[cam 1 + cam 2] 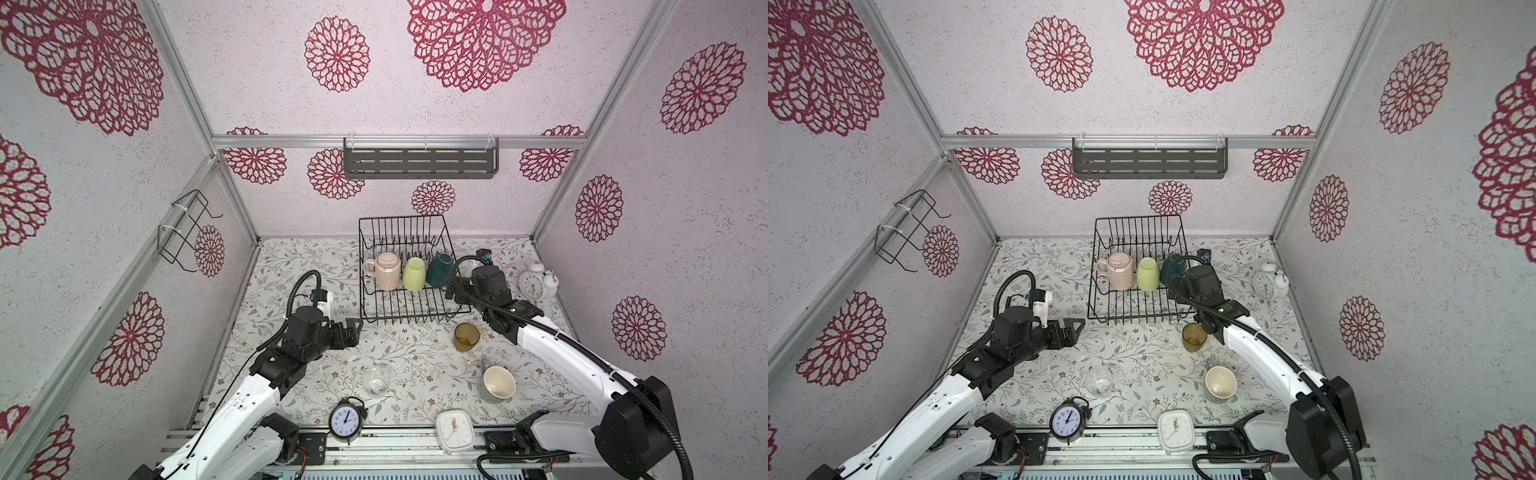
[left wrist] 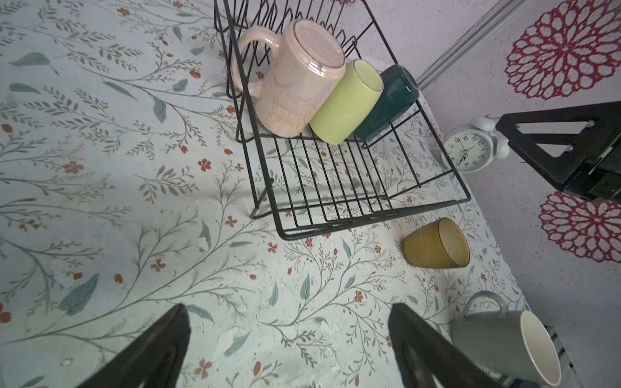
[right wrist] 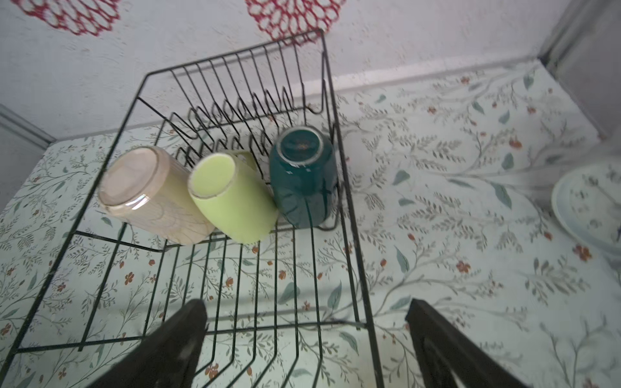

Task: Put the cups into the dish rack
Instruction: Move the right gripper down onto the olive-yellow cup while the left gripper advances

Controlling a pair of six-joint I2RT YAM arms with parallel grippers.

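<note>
The right claw (image 3: 302,309) hangs spread wide and empty over the near right corner of the dish rack (image 1: 399,305), one finger above the rack's wire floor and the other outside its rim. The dark teal mug (image 1: 439,268) is just beyond it. The left claw (image 2: 289,312) is also spread wide and holds nothing. It hovers over bare tabletop (image 1: 291,266), off the rack's near left corner.

Three cups sit in the rack, bottoms up and leaning, in a row across its middle. The tall pale pink mug (image 1: 386,272) is nearest the left edge, the yellow-green mug (image 1: 414,274) touches it, and the teal one follows. The other three are on the tabletop:
- The amber tumbler (image 1: 466,337) stands mouth up just beside the rack's near right corner.
- The grey mug (image 1: 497,383) (cream inside) stands closer to the near edge.
- The small clear glass (image 1: 376,381) stands near the middle of the near edge.

The rack stands against the middle of the far edge.

A black alarm clock (image 1: 345,422) and a white square clock (image 1: 455,430) stand at the near edge. A white twin-bell clock (image 1: 536,282) stands by the right edge.

The tabletop wears a pale covering printed with leaves and small red flowers. The walls around it are pale and textured, with dark red rosettes. A grey slotted shelf (image 1: 419,162) hangs on the back wall, and a small black wire holder (image 1: 187,230) on the left wall.
</note>
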